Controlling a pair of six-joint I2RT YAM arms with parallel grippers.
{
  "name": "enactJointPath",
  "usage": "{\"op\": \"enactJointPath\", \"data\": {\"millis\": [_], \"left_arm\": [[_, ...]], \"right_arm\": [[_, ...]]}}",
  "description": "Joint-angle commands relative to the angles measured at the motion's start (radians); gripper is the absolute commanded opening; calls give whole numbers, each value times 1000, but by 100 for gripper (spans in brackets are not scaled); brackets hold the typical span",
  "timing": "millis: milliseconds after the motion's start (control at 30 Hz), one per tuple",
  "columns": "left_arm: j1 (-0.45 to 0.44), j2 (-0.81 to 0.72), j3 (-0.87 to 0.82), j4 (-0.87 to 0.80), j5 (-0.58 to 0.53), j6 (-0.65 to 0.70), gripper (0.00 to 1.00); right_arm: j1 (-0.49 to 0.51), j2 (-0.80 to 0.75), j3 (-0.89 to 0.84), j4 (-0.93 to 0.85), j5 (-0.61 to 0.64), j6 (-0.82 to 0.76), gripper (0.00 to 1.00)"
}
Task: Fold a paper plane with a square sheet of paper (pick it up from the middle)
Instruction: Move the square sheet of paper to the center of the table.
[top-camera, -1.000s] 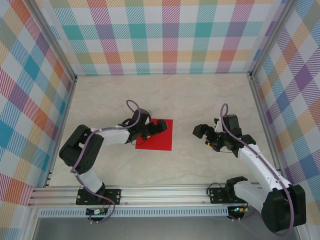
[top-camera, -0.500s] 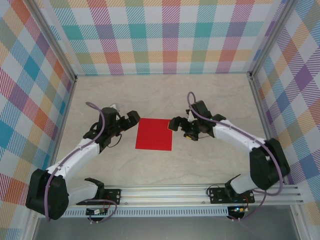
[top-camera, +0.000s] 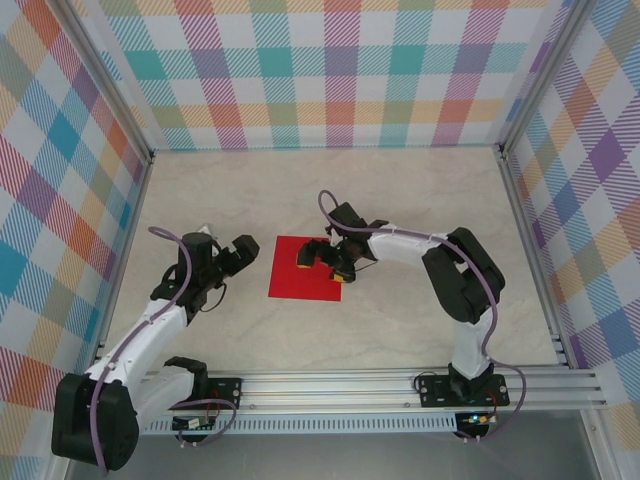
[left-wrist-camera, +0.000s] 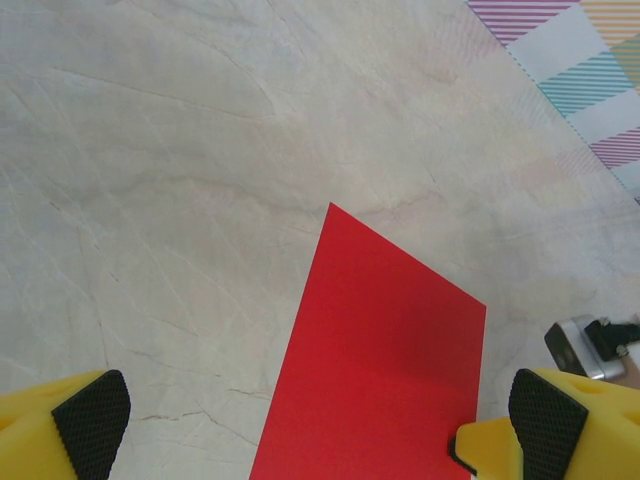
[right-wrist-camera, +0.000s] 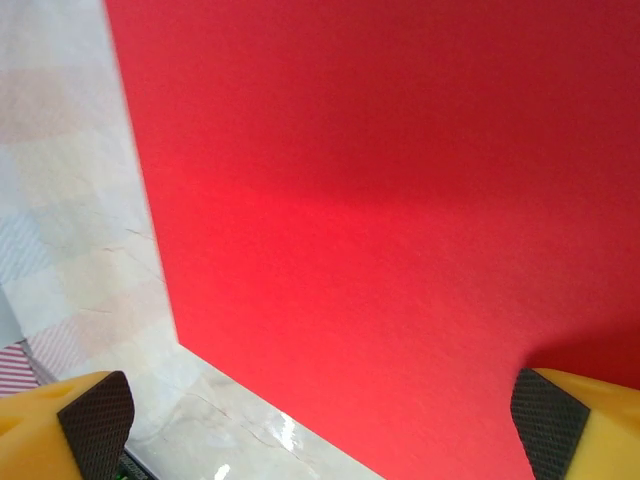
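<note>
The square sheet of paper (top-camera: 292, 282) lies flat on the marbled table, bright red and unfolded. My right gripper (top-camera: 322, 262) hovers open over its right half. In the right wrist view the sheet (right-wrist-camera: 380, 200) spreads wide under that gripper (right-wrist-camera: 320, 428), whose black pads (right-wrist-camera: 95, 418) stand far apart with nothing between them. My left gripper (top-camera: 243, 256) sits open just left of the sheet, clear of it. The left wrist view has the sheet (left-wrist-camera: 375, 350) ahead between the wide-set fingertips (left-wrist-camera: 92, 420) of this gripper (left-wrist-camera: 318, 428). No paper plane shape is formed.
Checked walls (top-camera: 330, 70) close the table at the back and both sides. An aluminium rail (top-camera: 330, 385) carrying both arm bases runs along the near edge. Bare marbled tabletop (top-camera: 330, 190) stretches behind the sheet.
The left gripper has drawn back leftward off the sheet. The right arm has swung left from the table's right side until its gripper is over the sheet. The sheet still lies flat.
</note>
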Motion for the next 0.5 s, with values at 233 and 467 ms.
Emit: {"op": "enactJointPath", "data": {"millis": [233,467], "left_arm": [[18,-126,-33,-22,10,24,100],[19,-76,-16,16,97,40,100]], "right_arm": [[-40,47,-60,-97,35,-128,100],[-141,-28,-109,-175,97,-207,100]]}}
